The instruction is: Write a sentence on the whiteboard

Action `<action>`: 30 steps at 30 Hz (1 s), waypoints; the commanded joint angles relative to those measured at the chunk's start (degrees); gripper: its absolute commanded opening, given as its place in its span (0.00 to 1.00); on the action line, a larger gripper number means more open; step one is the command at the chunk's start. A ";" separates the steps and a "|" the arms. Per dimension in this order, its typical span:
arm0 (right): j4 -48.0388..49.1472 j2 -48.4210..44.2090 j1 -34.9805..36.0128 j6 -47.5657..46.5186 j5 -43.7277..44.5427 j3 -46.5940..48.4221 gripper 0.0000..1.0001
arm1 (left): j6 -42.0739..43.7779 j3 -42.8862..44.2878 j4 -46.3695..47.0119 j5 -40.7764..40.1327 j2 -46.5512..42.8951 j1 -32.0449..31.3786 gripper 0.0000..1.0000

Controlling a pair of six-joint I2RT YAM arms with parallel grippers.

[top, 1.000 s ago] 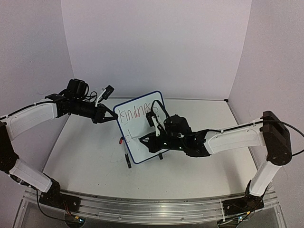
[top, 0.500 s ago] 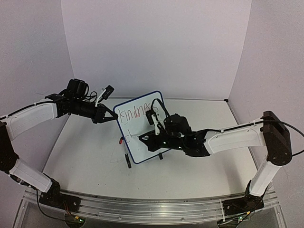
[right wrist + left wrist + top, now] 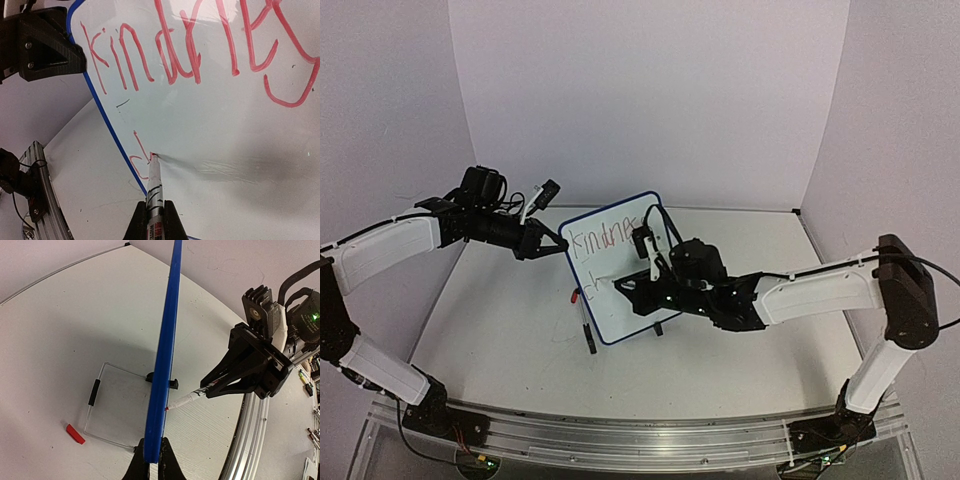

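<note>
White bench [image 3: 510, 340] carried the whiteboard [image 3: 609, 318] at its middle, standing on edge on small black feet [image 3: 590, 341]. In front of the board's face, the right hand [image 3: 154, 214] was clamped narrow around a marker [image 3: 152, 185], whose red tip touched the board low down, near its left edge. There the second line of the sentence [image 3: 192, 55] showed only a "c" and one upright stroke; above it the first line read "kindnes" in red, as far as the right wrist view reached. At the board's left edge, the left hand [image 3: 154, 462] was pinched tight on the blue frame [image 3: 167, 330]. Behind the board a red cap [image 3: 75, 434] lay on the bench beside a clear wire stand [image 3: 93, 392].
</note>
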 commanded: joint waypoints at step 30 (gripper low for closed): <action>0.48 -8.67 -0.27 0.82 -5.02 -5.39 0.00 | 1.93 -0.31 -3.03 -2.38 -0.09 -0.52 0.00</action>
